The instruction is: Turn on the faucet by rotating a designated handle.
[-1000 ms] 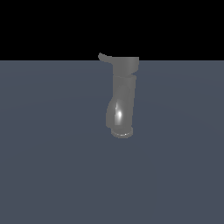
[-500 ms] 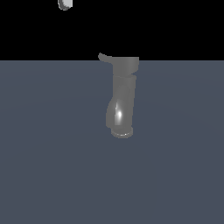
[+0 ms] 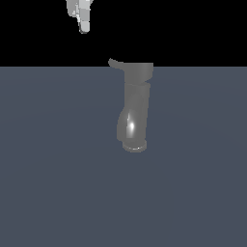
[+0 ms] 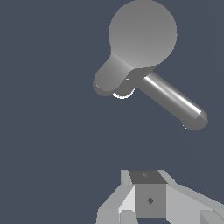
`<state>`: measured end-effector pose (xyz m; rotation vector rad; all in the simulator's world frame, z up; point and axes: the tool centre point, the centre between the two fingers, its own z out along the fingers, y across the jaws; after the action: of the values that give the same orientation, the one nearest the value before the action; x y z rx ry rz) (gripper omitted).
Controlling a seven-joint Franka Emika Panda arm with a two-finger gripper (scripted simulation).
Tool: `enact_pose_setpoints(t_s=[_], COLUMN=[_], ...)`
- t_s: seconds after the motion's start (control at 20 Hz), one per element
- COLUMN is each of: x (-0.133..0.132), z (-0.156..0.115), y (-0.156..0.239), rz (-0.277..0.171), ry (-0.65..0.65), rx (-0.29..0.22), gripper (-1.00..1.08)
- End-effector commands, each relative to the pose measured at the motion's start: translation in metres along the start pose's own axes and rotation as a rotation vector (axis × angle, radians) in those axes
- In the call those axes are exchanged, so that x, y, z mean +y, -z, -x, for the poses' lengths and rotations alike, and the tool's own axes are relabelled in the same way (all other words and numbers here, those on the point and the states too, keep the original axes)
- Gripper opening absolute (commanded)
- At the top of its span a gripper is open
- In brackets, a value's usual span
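The glossy grey faucet (image 3: 134, 111) stands in the middle of the exterior view, its wide cap on top and its curved pipe ending in a flared rim low down. The handle (image 3: 114, 63), a thin lever, juts from the cap toward the exterior view's left. My white gripper (image 3: 84, 29) hangs above and to the exterior view's left of the handle, apart from it, with its fingers together and nothing held. In the wrist view the faucet (image 4: 142, 33) shows its round cap from above, the handle (image 4: 173, 100) is a shiny bar, and the gripper (image 4: 147, 176) is clear of both.
A flat dark grey-blue floor (image 3: 58, 169) spreads around the faucet. Behind it is a black background.
The gripper came into the exterior view from the top edge and has moved lower, toward the faucet's cap. The faucet and its handle have not moved.
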<state>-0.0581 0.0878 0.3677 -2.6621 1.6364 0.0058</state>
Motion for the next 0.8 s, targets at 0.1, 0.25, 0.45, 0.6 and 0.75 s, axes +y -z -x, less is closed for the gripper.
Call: enact_pose_setpoints(t_s=[0.1, 0.25, 0.45, 0.6, 0.75], x=[-0.017, -0.027, -0.04, -0.048, -0.055], z=[-0.016, -0.027, -0.045, -0.059, -0.074], y=[-0.012, -0.02, -0.031, -0.04, -0.048], rz=[0.0, 0.001, 0.003, 0.004, 0.005], ry=[-0.111, -0.185, -0.288, -0.367, -0.445], rx=[0.002, 0.004, 0.007, 0.009, 0.011], gripper=[-1.0, -1.0, -1.0, -1.0, -1.0])
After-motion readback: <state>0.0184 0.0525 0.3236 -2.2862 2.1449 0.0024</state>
